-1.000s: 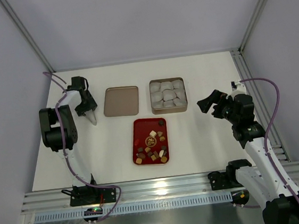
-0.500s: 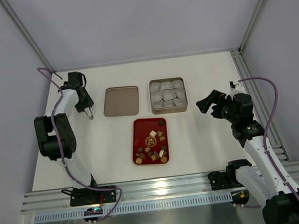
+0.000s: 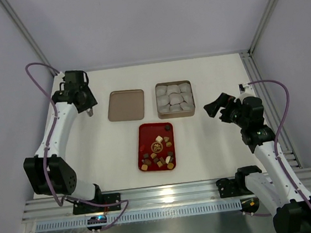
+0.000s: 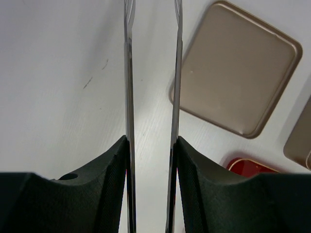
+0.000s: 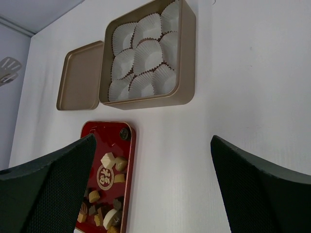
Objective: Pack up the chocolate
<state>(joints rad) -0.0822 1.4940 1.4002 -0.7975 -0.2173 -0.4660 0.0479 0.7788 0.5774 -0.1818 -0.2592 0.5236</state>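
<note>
The chocolate (image 3: 158, 149), several dark, tan and cream pieces, lies on a red tray (image 3: 146, 134) at mid table and shows in the right wrist view (image 5: 109, 162). A gold tin (image 3: 176, 114) behind it holds empty white paper cups (image 3: 174, 98). My left gripper (image 3: 86, 104) is at the back left, beside the tin's lid (image 3: 126, 105). It is shut on thin metal tongs (image 4: 127, 73) whose blades stand slightly apart over bare table. My right gripper (image 3: 217, 109) is wide open and empty, right of the tin and raised above the table (image 5: 153, 141).
The gold lid (image 4: 238, 73) lies flat left of the tin, also in the right wrist view (image 5: 77, 77). A corner of the red tray (image 4: 245, 166) shows in the left wrist view. Grey walls and metal posts bound the white table. A metal rail runs along the near edge.
My left arm has unfolded and stretched out; its gripper with the tongs has moved back and slightly left, away from the lid's near corner. The right arm has hardly moved.
</note>
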